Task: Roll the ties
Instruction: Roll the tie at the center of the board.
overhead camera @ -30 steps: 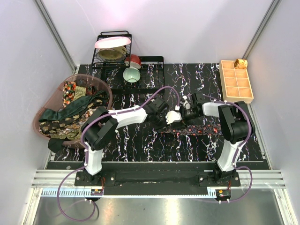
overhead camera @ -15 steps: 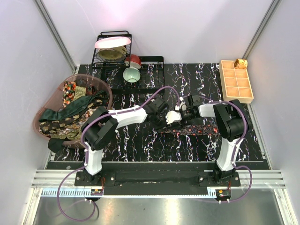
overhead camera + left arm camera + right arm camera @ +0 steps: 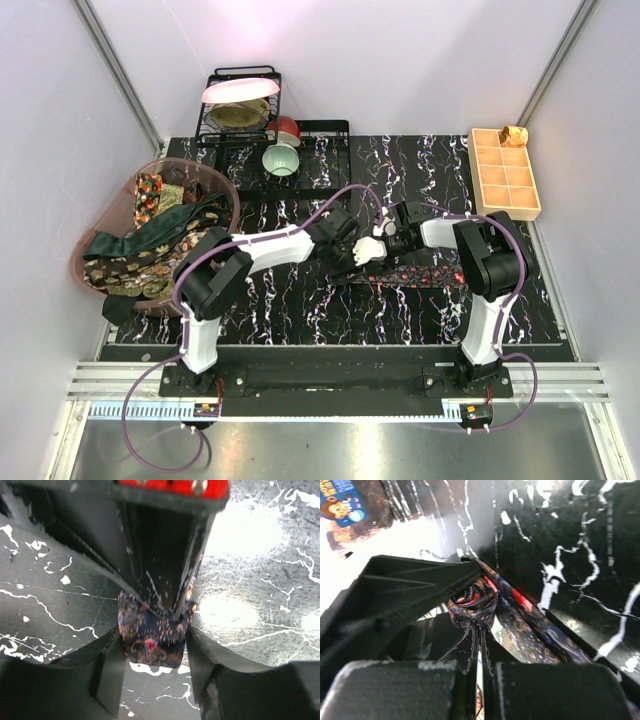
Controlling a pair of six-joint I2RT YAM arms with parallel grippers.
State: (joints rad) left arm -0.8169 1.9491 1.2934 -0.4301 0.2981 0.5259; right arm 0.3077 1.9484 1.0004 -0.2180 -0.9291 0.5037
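Between left gripper [image 3: 367, 250] and right gripper [image 3: 392, 238], the tie [image 3: 425, 272] is sitting part-rolled on the bench [image 3: 300, 310]. Right gripper is pinching the roll's core; left gripper is clamping its sides. Loose tail is trailing away from left gripper, behind right gripper, under its arm.

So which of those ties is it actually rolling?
The dark, red-dotted tie stretched on the table, one end coiled; the other ties lie heaped in the pink basket on the left.

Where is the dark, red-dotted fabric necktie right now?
In the top view the necktie lies on the black marbled mat, right of centre; the left gripper and right gripper hold its rolled end, the rest trailing rightwards.
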